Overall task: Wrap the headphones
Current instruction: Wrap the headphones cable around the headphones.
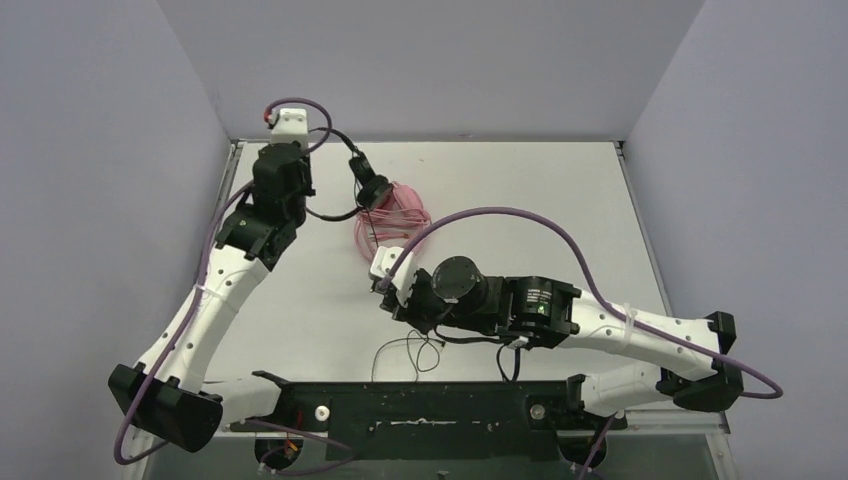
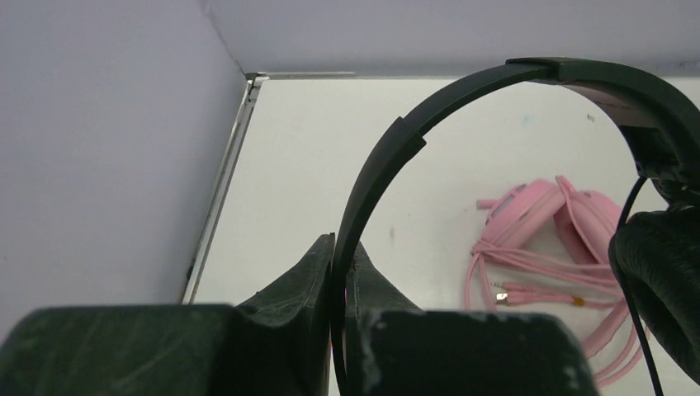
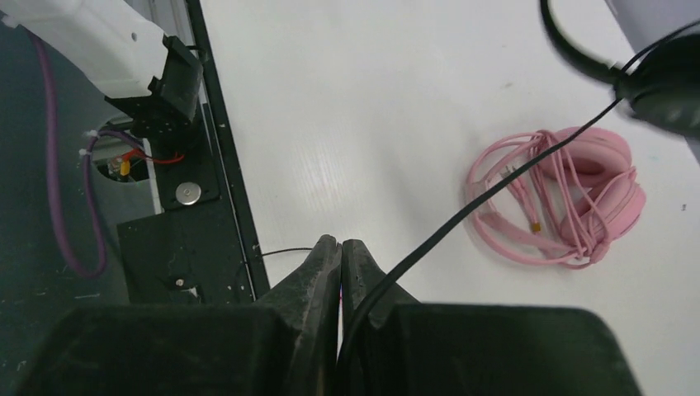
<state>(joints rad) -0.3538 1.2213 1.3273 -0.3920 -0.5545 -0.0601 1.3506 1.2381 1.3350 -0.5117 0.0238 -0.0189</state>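
Observation:
My left gripper is shut on the headband of the black headphones and holds them above the table at the back left. One black ear cup hangs at the right. The pink headphones lie on the table with their pink cable bundled around them. My right gripper is shut on the thin black cable, which runs taut up to the black ear cup. Slack black cable loops near the front edge.
The black mounting rail runs along the near edge. Grey walls close the left, back and right sides. A metal strip marks the table's left edge. A purple arm hose arches over the right arm.

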